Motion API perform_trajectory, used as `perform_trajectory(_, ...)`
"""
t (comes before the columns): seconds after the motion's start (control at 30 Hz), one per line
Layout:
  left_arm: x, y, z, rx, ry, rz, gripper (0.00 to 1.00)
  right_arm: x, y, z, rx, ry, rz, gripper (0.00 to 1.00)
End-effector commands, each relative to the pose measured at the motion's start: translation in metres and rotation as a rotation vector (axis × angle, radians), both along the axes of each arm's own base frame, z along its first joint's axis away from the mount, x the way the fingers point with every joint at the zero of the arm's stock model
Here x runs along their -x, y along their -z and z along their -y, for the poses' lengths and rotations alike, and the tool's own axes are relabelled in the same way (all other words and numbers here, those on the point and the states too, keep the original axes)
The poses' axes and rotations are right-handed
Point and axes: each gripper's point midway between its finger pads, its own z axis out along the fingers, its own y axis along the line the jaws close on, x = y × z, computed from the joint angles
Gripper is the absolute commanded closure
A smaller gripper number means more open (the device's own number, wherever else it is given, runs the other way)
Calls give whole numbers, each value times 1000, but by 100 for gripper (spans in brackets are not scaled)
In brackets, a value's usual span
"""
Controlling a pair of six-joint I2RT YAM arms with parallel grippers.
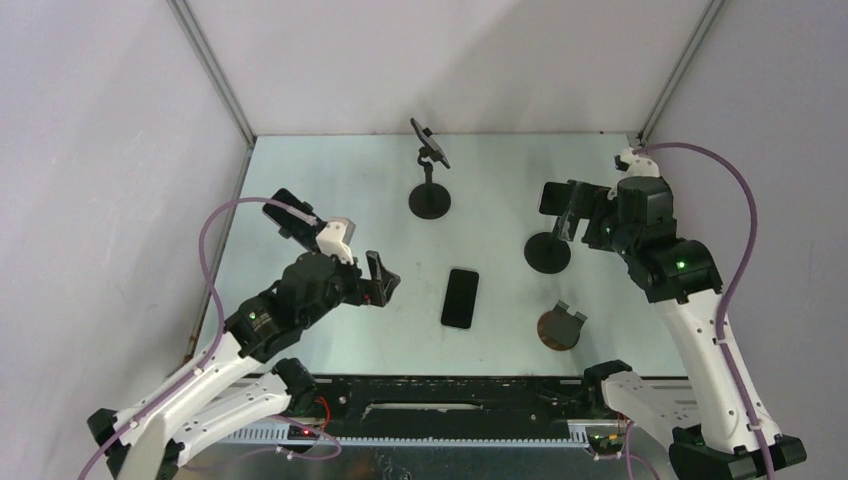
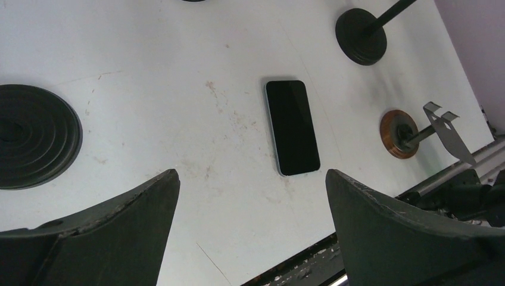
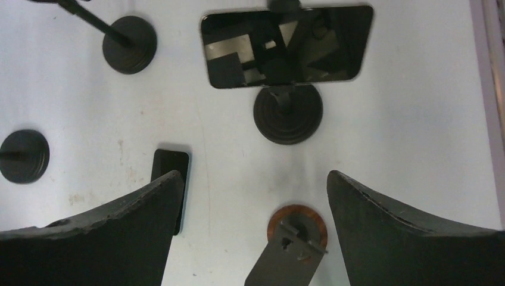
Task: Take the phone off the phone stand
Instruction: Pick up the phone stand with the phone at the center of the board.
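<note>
The phone [image 3: 286, 44] sits crosswise in the clamp of the stand [image 3: 287, 113], raised above the desk [image 1: 330, 180] on the right side, near the right wall [image 1: 780, 120]. The right gripper [image 3: 252, 182] hangs just right of it with its fingers spread wide and nothing between them; the phone and the stand's round base show in the gap between the fingers, untouched. Little room shows between this gripper and the right edge of the desk.

A second phone [image 1: 460, 297] lies flat, face up, mid-desk, with bare surface all around it. The left gripper [image 2: 251, 179] hovers to its left, also spread and holding nothing. A brown stand [image 1: 561, 328] with a grey bracket stands near the front edge, close to the black rail [image 1: 450, 400], between the flat phone and the right arm. A back stand [image 1: 430, 175] with a phone in its clamp stands well apart from both, toward the rear wall [image 1: 450, 60]. The widest bare stretch of desk is at the back left.

The top camera gives the layout but hides what lies under the left arm. The left wrist camera shows a large ribbed black disc [image 2: 33, 136] on the desk close beside its gripper, and the right wrist camera also catches a black base at the far left of its view. The right wrist and top views both show the clamped phone's dark screen.
</note>
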Motion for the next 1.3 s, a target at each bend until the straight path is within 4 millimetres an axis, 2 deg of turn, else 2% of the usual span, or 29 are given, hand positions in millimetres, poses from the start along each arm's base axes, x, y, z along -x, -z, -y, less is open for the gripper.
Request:
perform_trajectory(0.0,2,-16,5,47,40,55,0,-30,-24,-18,88,-205,186,6)
perform_trajectory(0.13,5,-11,-2,27,28,42,0,-46,-26,-16,273,-324,258,4)
perform_trajectory(0.27,10,-5,-3,38,36,29,0,-52,-21,-11,487,-474,269,3)
perform_trajectory(0.5,14,7,-13,-25,33,19,0,-61,7,-23,819,-828,229,2)
perform_trajectory(0.63,16,14,-15,-33,36,20,0,-67,21,-28,937,-960,200,1)
perform_trajectory(0.9,16,9,-18,-16,27,47,0,-90,33,-26,1073,-1032,183,1)
perform_trajectory(1.27,16,9,-21,-18,19,50,0,-108,51,-28,1018,-1025,156,1)
